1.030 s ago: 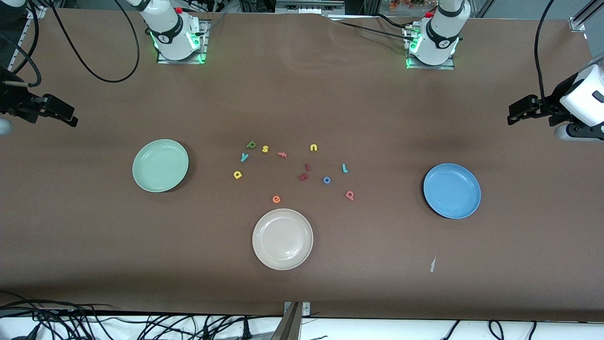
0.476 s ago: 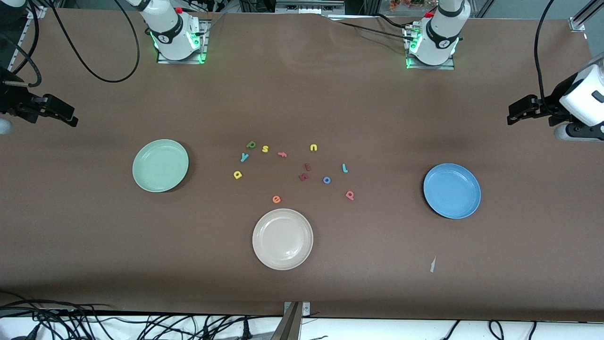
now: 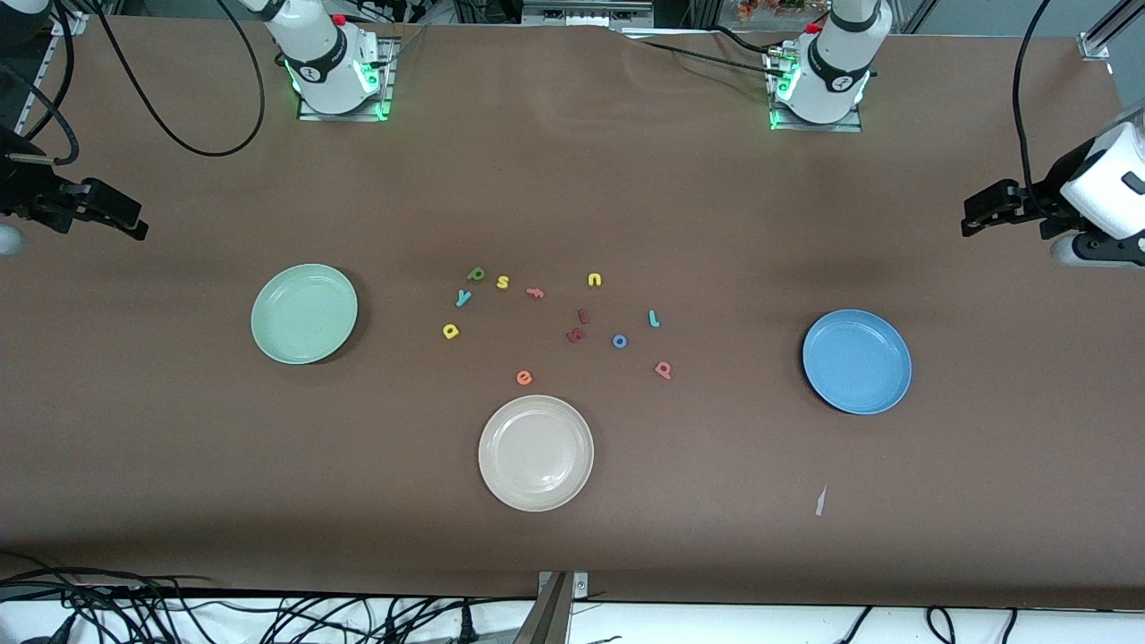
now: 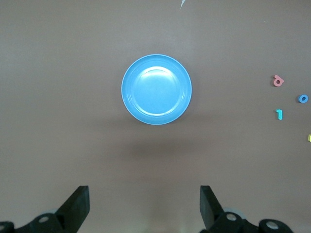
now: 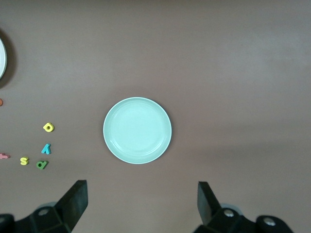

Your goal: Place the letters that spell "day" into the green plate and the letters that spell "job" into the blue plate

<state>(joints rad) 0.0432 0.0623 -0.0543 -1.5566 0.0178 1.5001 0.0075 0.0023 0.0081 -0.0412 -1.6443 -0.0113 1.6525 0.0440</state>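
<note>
The green plate (image 3: 304, 313) lies toward the right arm's end and the blue plate (image 3: 857, 361) toward the left arm's end. Between them lie the dark green d (image 3: 476, 275), yellow a (image 3: 450, 332), teal y (image 3: 463, 298), teal j (image 3: 654, 318), blue o (image 3: 619, 341) and salmon-pink b (image 3: 663, 369). My left gripper (image 4: 144, 189) hangs open, high over the table beside the blue plate (image 4: 156, 89). My right gripper (image 5: 142, 184) hangs open, high beside the green plate (image 5: 137, 130). Neither gripper holds anything.
A cream-white plate (image 3: 536, 453) sits nearer the front camera than the letters. Other letters lie among them: yellow s (image 3: 503, 282), yellow u (image 3: 595, 280), salmon f (image 3: 535, 292), orange e (image 3: 524, 377) and two dark red ones (image 3: 576, 335). A paper scrap (image 3: 819, 501) lies near the blue plate.
</note>
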